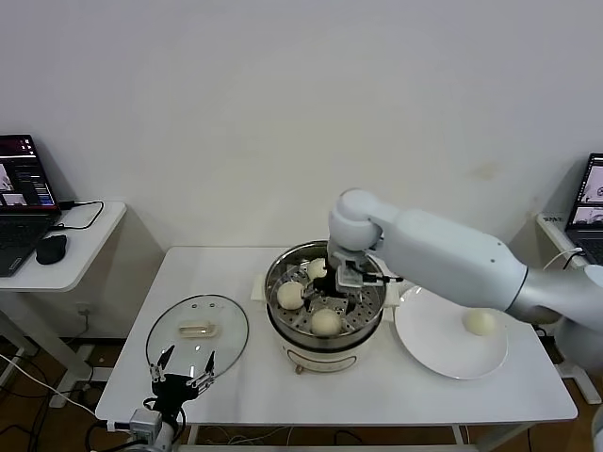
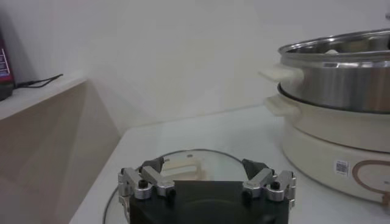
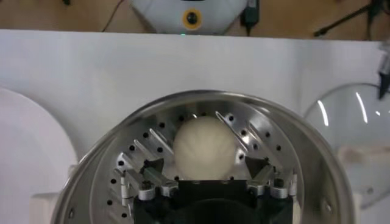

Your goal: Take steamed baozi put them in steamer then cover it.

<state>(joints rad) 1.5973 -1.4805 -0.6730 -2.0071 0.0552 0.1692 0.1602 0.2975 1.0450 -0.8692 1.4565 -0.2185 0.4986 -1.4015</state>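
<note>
The steamer [image 1: 325, 306] stands mid-table. Inside it the right gripper [image 1: 348, 279] hangs with jaws spread, holding nothing, close under the rim; three baozi [image 1: 326, 323] lie on the tray around it. The right wrist view alone shows one bun [image 3: 203, 148] between the open fingers [image 3: 145, 178]. A fourth baozi [image 1: 480, 323] sits on the plate [image 1: 443, 348] right of the steamer. The cover [image 1: 197, 330] lies flat left of the steamer. The left gripper [image 1: 184, 373], jaws open and empty, waits at the cover's near edge.

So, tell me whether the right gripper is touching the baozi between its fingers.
Apart. In the right wrist view the right gripper stands open astride the baozi, with bare steamer tray showing between each finger and the bun.
</note>
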